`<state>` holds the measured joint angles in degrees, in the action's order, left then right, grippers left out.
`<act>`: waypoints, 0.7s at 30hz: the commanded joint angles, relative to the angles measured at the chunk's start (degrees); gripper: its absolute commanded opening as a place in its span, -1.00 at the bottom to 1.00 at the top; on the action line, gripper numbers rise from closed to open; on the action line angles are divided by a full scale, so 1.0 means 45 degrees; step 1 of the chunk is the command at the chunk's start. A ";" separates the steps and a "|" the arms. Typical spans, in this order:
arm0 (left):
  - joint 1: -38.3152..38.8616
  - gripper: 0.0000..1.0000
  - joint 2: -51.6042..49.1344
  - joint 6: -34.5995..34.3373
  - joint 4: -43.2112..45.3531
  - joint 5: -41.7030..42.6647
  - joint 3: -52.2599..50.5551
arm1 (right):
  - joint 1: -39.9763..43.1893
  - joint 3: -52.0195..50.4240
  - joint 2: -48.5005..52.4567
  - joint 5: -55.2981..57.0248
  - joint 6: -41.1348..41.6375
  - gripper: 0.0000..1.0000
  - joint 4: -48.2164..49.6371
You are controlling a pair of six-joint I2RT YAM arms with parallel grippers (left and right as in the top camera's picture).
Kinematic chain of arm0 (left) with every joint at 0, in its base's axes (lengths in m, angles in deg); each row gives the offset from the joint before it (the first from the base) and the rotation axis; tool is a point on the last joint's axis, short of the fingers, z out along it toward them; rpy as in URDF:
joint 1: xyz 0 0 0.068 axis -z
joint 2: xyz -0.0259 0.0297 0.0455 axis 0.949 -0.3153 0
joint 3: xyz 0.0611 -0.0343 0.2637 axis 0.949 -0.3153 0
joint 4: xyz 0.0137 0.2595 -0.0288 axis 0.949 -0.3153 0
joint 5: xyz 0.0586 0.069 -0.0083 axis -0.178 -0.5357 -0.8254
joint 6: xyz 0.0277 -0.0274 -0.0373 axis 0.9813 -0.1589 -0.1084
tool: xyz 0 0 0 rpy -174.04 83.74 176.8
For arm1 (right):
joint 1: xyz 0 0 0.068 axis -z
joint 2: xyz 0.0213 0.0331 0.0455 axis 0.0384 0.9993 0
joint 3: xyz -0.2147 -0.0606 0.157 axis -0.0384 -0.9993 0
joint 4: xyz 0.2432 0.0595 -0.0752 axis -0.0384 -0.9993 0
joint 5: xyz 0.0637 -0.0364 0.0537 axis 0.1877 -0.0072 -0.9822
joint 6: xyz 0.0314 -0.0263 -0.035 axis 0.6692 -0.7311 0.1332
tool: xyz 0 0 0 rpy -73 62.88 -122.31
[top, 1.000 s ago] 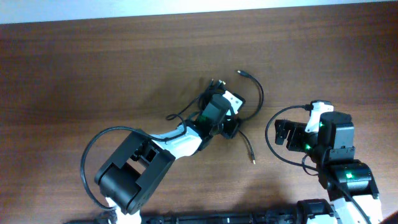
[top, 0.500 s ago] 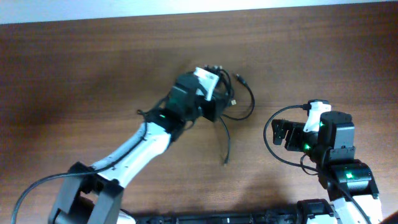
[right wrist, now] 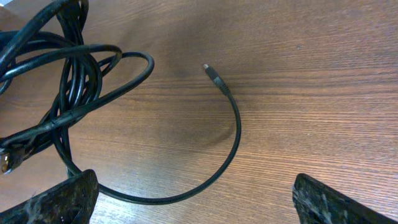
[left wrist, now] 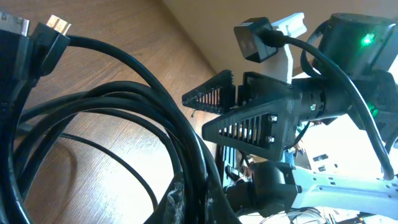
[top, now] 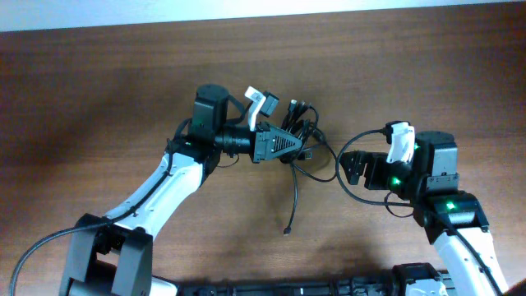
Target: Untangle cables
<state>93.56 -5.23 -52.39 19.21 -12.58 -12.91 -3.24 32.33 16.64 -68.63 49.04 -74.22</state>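
Note:
The cables [top: 300, 130] are a bunch of thin black cords near the table's middle. My left gripper [top: 302, 146] points right and is shut on the bunch, which fills the left wrist view as thick loops [left wrist: 124, 106] with a plug [left wrist: 53, 28] at the top left. One loose cord [top: 294, 197] trails toward the front and ends in a small plug [top: 287, 231]. My right gripper [top: 352, 168] stands open to the right of the bunch, apart from it. In the right wrist view its fingers [right wrist: 62, 199] straddle a curved cord [right wrist: 233, 143] hanging above the wood.
The brown wooden table [top: 99, 90] runs to a pale strip along the far edge [top: 246, 10]. Thicker black wires [top: 362, 148] loop around the right arm's wrist. The right arm [left wrist: 336, 81] faces the left wrist camera at close range.
My left gripper closed on the cable bunch and carried it up and left while the arm stretched out. The right gripper shifted left toward the bunch and stayed open.

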 commanded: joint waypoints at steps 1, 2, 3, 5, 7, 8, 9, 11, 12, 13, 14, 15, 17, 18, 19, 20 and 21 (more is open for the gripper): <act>-0.0078 -1.00 0.0287 0.0233 0.0073 0.0563 0.0136 | 0.0078 0.0243 0.0136 -0.0379 0.0058 0.97 0.0049; -0.0078 -1.00 0.0287 0.0233 0.0078 0.0661 0.0136 | 0.0078 0.0243 0.0136 -0.0379 0.0058 0.97 0.0058; -0.0078 -1.00 0.0287 0.0228 0.0073 0.0665 0.0136 | 0.0078 0.0243 0.0136 -0.0379 0.0058 0.97 0.0058; -0.0078 -1.00 0.0287 0.0126 0.0078 0.0699 0.0136 | 0.0078 0.0243 0.0136 -0.0384 0.0058 0.97 0.0053; -0.0078 -1.00 0.0287 0.0073 0.0078 0.0748 0.0136 | 0.0078 0.0243 0.0136 -0.0384 0.0058 0.97 0.0053; -0.0078 -1.00 0.0287 0.0073 0.0078 0.0748 0.0136 | 0.0078 0.0243 0.0136 -0.0384 0.0058 0.97 0.0053; -0.0083 -1.00 0.0287 0.0058 0.0087 0.0748 0.0136 | 0.0078 0.0243 0.0136 -0.0384 0.0058 0.97 0.0049; -0.0078 -1.00 0.0287 -0.0743 0.0753 0.0457 0.0136 | 0.0078 0.0243 0.0136 -0.0384 0.0058 0.97 0.0058; -0.0078 -1.00 0.0287 -0.1744 0.1360 0.0044 0.0136 | 0.0078 0.0243 0.0136 -0.0384 0.0058 0.97 0.0112; -0.0078 -1.00 0.0287 -0.2584 0.2035 -0.0092 0.0136 | 0.0078 0.0243 0.0136 -0.0384 0.0058 0.97 0.0141; -0.0078 -1.00 0.0287 -0.3512 0.2812 -0.0087 0.0136 | 0.0078 0.0243 0.0136 -0.0384 0.0058 0.97 0.0175; -0.0078 -1.00 0.0287 -0.4371 0.3541 -0.0078 0.0136 | 0.0078 0.0243 0.0136 -0.0413 0.0058 0.97 0.0194; -0.0078 -1.00 0.0287 -0.6343 0.4901 -0.0083 0.0136 | 0.0068 0.0243 0.0136 -0.1005 0.0058 0.97 0.0544; -0.0078 -1.00 0.0287 -0.7237 0.5294 -0.0078 0.0136 | 0.0068 0.0243 0.0136 -0.1350 0.0058 0.97 0.0811; -0.0078 -1.00 0.0287 -0.7864 0.5527 -0.0029 0.0136 | 0.0068 0.0243 0.0136 -0.1481 0.0058 0.97 0.1044; -0.0073 -1.00 0.0287 -0.8281 0.5731 0.0068 0.0136 | 0.0068 0.0243 0.0136 -0.1472 0.0058 0.97 0.1156; -0.0053 -1.00 0.0287 -0.8767 0.6023 0.0306 0.0136 | 0.0068 0.0243 0.0136 -0.1472 0.0058 0.97 0.1413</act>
<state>93.56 -5.14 -83.82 43.91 -13.10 -13.07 -3.24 32.35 17.20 -73.48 49.06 -69.39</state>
